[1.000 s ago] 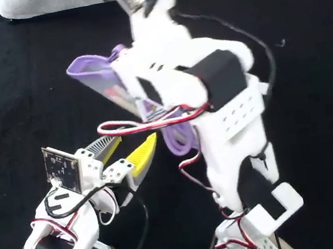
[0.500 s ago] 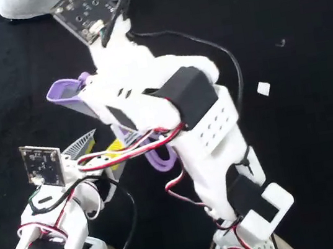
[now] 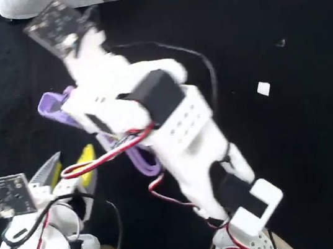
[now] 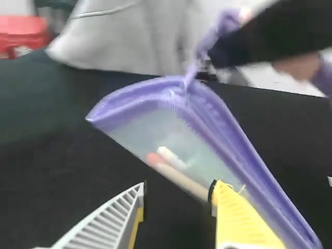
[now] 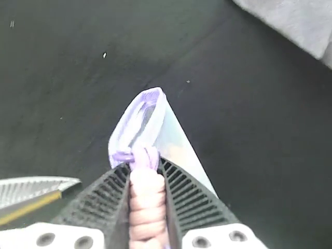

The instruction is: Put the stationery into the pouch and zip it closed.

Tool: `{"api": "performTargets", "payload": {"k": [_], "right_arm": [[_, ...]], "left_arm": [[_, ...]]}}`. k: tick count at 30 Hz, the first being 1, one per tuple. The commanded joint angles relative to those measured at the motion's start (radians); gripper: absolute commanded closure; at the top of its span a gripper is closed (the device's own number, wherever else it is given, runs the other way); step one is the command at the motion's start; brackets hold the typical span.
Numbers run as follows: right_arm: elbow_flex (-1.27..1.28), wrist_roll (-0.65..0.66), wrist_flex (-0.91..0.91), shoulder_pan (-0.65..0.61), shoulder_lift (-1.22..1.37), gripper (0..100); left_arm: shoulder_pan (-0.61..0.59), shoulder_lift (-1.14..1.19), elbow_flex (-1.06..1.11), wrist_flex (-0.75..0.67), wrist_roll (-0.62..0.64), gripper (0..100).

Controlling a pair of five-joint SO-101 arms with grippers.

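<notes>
Right gripper (image 5: pixel 144 166) clamped on the purple pull cord (image 5: pixel 141 154) of the pouch (image 3: pixel 51 107) — pouch hangs tilted over the black table (image 3: pixel 309 153), pens (image 4: pixel 174 165) inside. Left gripper (image 3: pixel 72 162) is part open just beside its lower edge — white scrap (image 3: pixel 263 89) well apart, far right.

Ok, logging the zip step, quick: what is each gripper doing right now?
Left gripper: open, holding nothing, close to the pouch.
Right gripper: shut on the pull cord at the pouch's end.
</notes>
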Motion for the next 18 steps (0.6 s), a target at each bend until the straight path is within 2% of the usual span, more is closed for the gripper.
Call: {"api": "performTargets", "payload": {"k": [1,3,6,10,13,18], "right_arm": [[-0.007,-0.002,-0.029,-0.038,0.002,98.8],[-0.022,0.0,-0.021,-0.034,0.002,98.8],[-0.051,0.037,0.015,0.014,0.001,98.8],[-0.081,0.046,0.092,0.032,0.002,98.8],[-0.084,0.049,0.101,0.034,-0.004,98.7],[-0.045,0.098,0.103,0.034,-0.044,98.7]], "left_arm": [[-0.054,-0.005,-0.031,0.005,-0.003,78],[-0.053,-0.005,-0.027,-0.003,-0.003,78],[0.01,-0.005,-0.025,-0.061,0.002,78],[0.17,-0.003,-0.001,-0.147,0.005,78],[0.259,-0.003,0.108,-0.252,0.005,78],[0.268,-0.005,0.248,-0.411,0.005,78]]}}
